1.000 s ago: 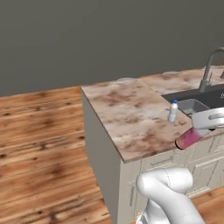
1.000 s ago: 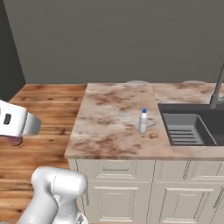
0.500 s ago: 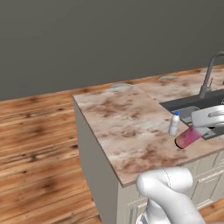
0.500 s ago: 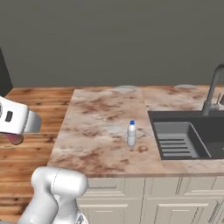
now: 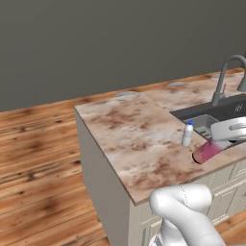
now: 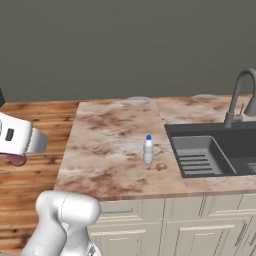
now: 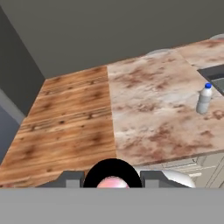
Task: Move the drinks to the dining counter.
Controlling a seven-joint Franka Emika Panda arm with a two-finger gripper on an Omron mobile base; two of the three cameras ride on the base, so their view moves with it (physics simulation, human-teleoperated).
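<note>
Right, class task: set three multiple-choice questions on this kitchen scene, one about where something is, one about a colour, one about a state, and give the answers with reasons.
1. Where does the whitish bottle stand?
A. In the sink basin
B. On the dining counter, beside the sink
C. On the wooden floor

2. What colour is that bottle's cap?
A. Blue
B. Red
C. Green

3. What is the state of the pink bottle?
A. Standing on the counter
B. Lying in the sink
C. Held in the claw, tilted

Answers:
1 B: the right base view shows it upright on the marbled top, next to the basin's edge.
2 A: the cap shows blue in both base views.
3 C: the left base view shows it slanting out of the claw above the counter's edge.
</note>
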